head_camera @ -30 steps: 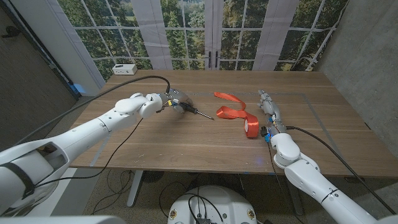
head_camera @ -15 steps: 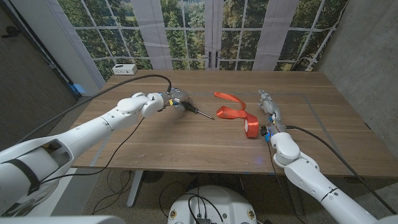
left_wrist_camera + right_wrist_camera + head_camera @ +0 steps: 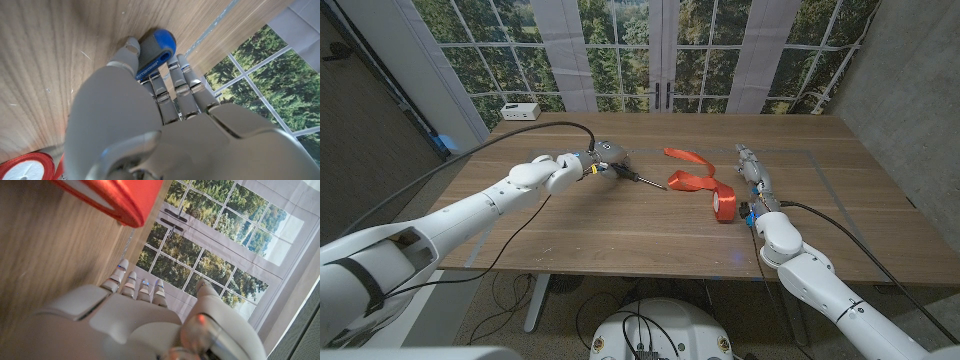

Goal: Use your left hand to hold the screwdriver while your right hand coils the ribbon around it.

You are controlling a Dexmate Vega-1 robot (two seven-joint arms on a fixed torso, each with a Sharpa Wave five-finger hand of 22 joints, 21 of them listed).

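My left hand (image 3: 601, 158) grips the screwdriver's (image 3: 642, 179) blue and grey handle (image 3: 155, 47) at the table's middle left. Its dark shaft sticks out toward the red ribbon (image 3: 692, 177), tip close to the ribbon's loose end. The ribbon runs in a loop to its spool (image 3: 724, 205), which lies on the table and also shows red in the right wrist view (image 3: 120, 197) and the left wrist view (image 3: 25, 167). My right hand (image 3: 754, 173) stands just right of the spool, fingers stretched out and holding nothing (image 3: 137, 292).
A small white box (image 3: 520, 110) sits at the table's (image 3: 620, 230) far left corner. A black cable (image 3: 535, 130) arcs over the left arm. Windows stand behind the table.
My left hand has closed further on the screwdriver and barely moved it. The right hand and the ribbon have stayed put.
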